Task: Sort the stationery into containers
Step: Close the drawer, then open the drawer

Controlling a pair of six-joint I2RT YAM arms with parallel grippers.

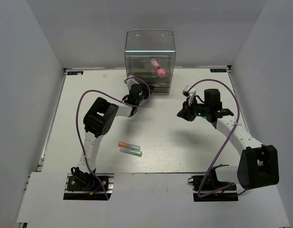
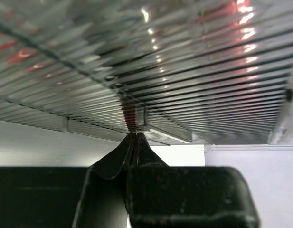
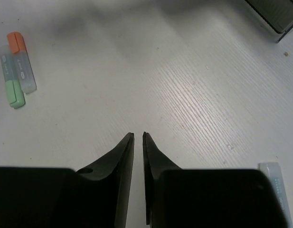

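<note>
Orange-tipped marker (image 1: 127, 144) and green-tipped marker (image 1: 131, 152) lie side by side on the table (image 1: 165, 137), well apart from the clear organiser (image 1: 150, 59); left gripper (image 2: 134, 137) clenched at its drawer handle (image 2: 167, 134), right gripper (image 3: 138, 137) nearly closed, empty

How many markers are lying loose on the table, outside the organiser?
3: the orange-tipped marker and the green-tipped marker lie side by side near the left arm's base, and another marker lies by the right arm. Others may be hidden behind the arms.
</note>
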